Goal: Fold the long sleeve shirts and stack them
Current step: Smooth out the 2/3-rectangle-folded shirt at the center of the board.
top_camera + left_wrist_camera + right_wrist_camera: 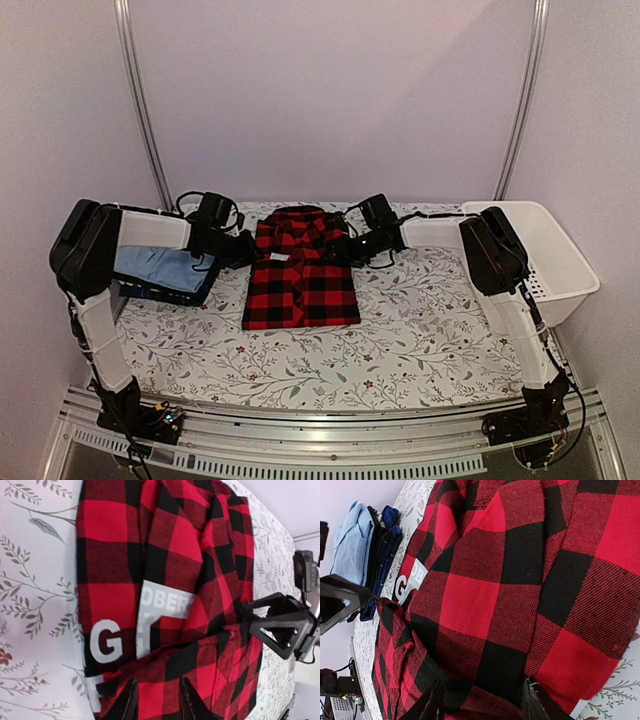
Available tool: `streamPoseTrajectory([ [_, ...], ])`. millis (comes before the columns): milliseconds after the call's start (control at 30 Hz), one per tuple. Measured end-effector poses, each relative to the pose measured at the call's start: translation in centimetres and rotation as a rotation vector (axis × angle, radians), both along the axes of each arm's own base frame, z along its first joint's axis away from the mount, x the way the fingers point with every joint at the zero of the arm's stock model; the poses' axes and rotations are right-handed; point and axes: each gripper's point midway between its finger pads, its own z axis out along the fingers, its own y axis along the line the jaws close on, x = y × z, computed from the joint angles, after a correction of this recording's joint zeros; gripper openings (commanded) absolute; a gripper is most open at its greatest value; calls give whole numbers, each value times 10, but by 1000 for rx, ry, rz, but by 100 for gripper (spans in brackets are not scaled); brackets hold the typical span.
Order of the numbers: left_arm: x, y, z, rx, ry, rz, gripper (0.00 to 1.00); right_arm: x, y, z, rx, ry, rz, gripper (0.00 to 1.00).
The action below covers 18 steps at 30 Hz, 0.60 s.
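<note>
The red-and-black checked flannel shirt [300,272] lies folded in the middle of the table, collar away from the arms. Its white lettering [106,641] shows in the left wrist view. My left gripper [238,250] sits at the shirt's upper left edge. Its fingers [158,680] stand a little apart over the cloth. My right gripper [352,248] is at the upper right edge, with its fingers [482,682] about half open above the flannel [485,580]. A light blue collared shirt [158,268] lies folded on a dark navy garment [172,293] at the left.
A white plastic basket [548,258] stands at the table's right edge, beside the right arm. The flowered tablecloth [400,330] covers the table. Metal frame posts [140,100] rise behind it.
</note>
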Motion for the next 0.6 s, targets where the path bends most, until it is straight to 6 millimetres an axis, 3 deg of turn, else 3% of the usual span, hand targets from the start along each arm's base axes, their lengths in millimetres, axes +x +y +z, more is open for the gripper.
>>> streamPoseTrajectory([
  [133, 21, 10, -26, 23, 33, 24, 23, -3, 0, 2, -2, 5, 11, 55],
  [267, 28, 12, -54, 43, 76, 22, 23, -6, -2, 9, -10, 12, 16, 57],
  [500, 38, 11, -41, 57, 48, 14, 29, -6, -6, 47, -10, -39, 10, 58],
  [600, 40, 12, -32, 70, 35, 16, 38, -9, -10, 68, -6, -73, 3, 59],
])
